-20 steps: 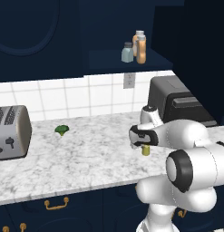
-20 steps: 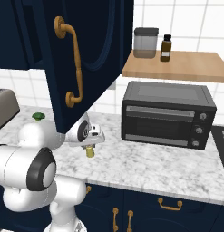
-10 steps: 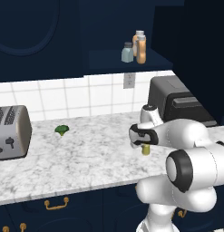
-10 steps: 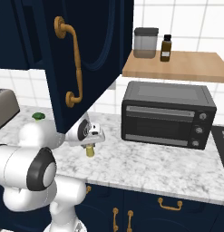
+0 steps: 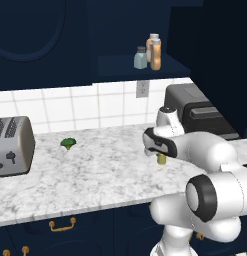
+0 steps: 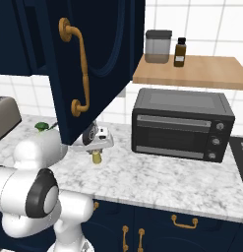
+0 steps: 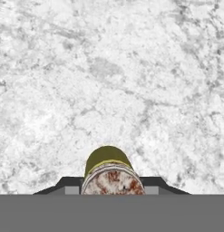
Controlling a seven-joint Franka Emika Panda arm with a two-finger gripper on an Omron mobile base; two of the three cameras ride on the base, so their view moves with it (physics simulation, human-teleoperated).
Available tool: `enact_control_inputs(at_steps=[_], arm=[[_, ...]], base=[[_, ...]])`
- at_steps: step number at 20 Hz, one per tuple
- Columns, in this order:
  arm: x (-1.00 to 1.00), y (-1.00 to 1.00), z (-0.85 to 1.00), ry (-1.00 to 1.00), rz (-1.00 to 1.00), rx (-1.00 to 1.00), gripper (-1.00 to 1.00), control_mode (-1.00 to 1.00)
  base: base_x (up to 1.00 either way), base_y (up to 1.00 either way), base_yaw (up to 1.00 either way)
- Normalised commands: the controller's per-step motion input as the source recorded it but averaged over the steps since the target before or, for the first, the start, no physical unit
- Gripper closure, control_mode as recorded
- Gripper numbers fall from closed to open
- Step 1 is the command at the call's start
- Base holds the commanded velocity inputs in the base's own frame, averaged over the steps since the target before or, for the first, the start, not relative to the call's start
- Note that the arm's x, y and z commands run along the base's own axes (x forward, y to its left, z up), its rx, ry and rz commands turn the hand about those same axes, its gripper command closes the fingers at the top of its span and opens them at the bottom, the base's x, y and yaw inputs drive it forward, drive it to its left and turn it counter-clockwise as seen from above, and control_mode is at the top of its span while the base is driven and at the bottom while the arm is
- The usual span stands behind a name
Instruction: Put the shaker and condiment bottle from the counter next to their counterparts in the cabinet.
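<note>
My gripper (image 5: 161, 155) is shut on the small yellow-green shaker (image 5: 161, 159), holding it by its top just above the marbled counter (image 5: 95, 175). From the right the shaker (image 6: 96, 157) hangs under the gripper (image 6: 97, 152) beside the open door. In the hand view the shaker (image 7: 108, 166) sits between the fingertips (image 7: 68, 185), with bare counter (image 7: 109, 68) beyond. On the navy cabinet shelf (image 5: 120, 67) stand the pale grey-green shaker (image 5: 140, 58) and, close together, orange bottles (image 5: 155, 52); I cannot tell the slim one from the wider one.
A toaster (image 5: 12, 145) stands at the left and a broccoli floret (image 5: 68, 143) lies mid-counter. A black toaster oven (image 6: 182, 125) sits right of the gripper. The open cabinet door (image 6: 93, 64) hangs above the arm. A wooden shelf (image 6: 192, 73) carries a jar and a dark bottle.
The gripper has risen slightly with the shaker held in it. Nothing else has moved.
</note>
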Motion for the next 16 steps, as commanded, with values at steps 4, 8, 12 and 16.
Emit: enact_control_inputs(at_steps=[4, 8, 12, 16], arm=[[0.00, 0.13, 0.54, 0.00, 0.00, 0.06, 1.00, -1.00], [0.04, 0.32, 0.33, 0.00, 0.00, 0.01, 1.00, -1.00], [0.10, 0.38, 0.34, 0.00, 0.00, 0.00, 1.00, -1.00], [0.11, 0.34, 0.54, 0.00, 0.00, 0.00, 1.00, -1.00]], base=[[0.00, 0.00, 0.00], [0.00, 0.00, 0.00], [0.00, 0.00, 0.00], [0.00, 0.00, 0.00]])
